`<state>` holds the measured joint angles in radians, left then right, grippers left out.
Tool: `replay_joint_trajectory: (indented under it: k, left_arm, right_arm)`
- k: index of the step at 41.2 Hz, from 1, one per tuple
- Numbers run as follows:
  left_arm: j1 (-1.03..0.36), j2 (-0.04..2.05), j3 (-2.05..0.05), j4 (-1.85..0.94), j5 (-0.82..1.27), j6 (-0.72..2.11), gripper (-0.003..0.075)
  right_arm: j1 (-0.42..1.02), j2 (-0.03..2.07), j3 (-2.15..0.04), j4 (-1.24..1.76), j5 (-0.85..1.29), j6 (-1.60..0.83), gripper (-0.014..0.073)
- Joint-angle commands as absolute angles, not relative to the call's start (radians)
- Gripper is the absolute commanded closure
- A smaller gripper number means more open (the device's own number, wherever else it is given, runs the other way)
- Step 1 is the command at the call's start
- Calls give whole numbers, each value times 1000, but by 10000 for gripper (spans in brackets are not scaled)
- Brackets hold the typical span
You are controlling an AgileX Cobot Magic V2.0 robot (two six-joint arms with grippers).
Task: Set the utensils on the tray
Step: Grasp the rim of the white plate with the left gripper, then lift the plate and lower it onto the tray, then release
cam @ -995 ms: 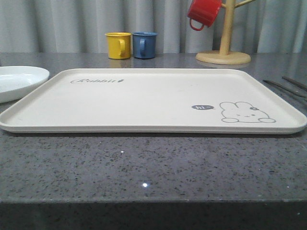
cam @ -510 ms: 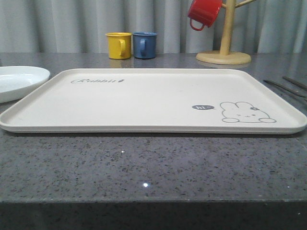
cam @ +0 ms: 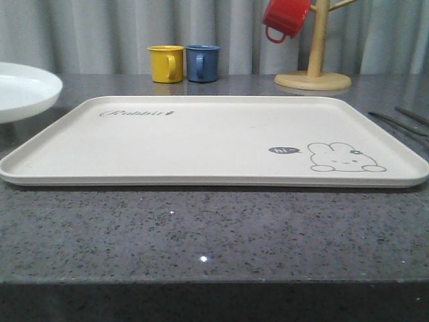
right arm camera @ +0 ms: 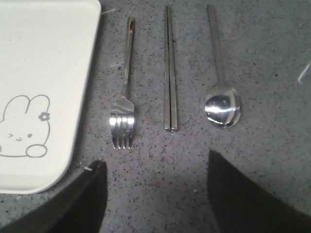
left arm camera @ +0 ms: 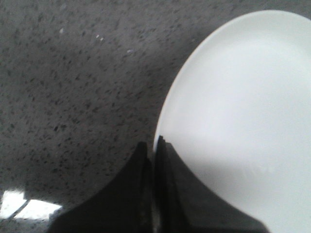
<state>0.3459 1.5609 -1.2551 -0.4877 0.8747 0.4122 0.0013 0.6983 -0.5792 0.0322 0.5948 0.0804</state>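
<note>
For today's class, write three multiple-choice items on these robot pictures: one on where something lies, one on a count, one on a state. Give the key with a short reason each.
1. Where do the fork, chopsticks and spoon lie?
A. on the tray
B. on the counter beside the tray
C. on the plate

2. How many mugs are in the front view?
A. one
B. two
C. three

3. What is the left gripper doing?
A. shut on the white plate's rim
B. open above the tray
C. holding a mug

Key: 1 B, they rest on grey stone next to the tray. 2 C, yellow mug, blue mug, red mug. 3 A, its fingers pinch the white plate edge.
</note>
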Motion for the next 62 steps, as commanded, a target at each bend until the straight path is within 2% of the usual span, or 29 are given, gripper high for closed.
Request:
replay_joint_trajectory:
  k: [1, 6, 16, 23, 39, 41, 50, 53, 62]
  left_arm:
    - [306, 1499, -1331, -603, 927, 469, 738]
    - [222, 1500, -1347, -692, 982, 551, 738]
    - [8, 1535, -1347, -680, 974, 554, 738]
    - [-94, 1592, -1347, -667, 974, 554, 738]
    - [-137, 1709, -1347, -629, 933, 554, 737]
    - [-137, 1709, -1347, -628, 919, 554, 715]
    - [-135, 1691, -1347, -621, 924, 554, 410]
    - [-135, 1662, -1349, -613, 924, 554, 379]
    - [-187, 1476, -1351, -516, 971, 554, 382]
  right_arm:
    - [-3, 700, -610, 21, 534, 76, 118]
    - [-3, 700, -610, 21, 534, 76, 118]
    - [-3, 700, -610, 21, 534, 76, 118]
    - [-3, 700, -610, 21, 534, 76, 118]
    - [-3, 700, -610, 21, 534, 76, 118]
    - [-3, 700, -610, 21, 534, 76, 118]
    - [-3, 700, -610, 21, 534, 76, 118]
    - [-3, 700, -610, 21, 534, 76, 118]
    - [-3, 700, -610, 21, 534, 76, 118]
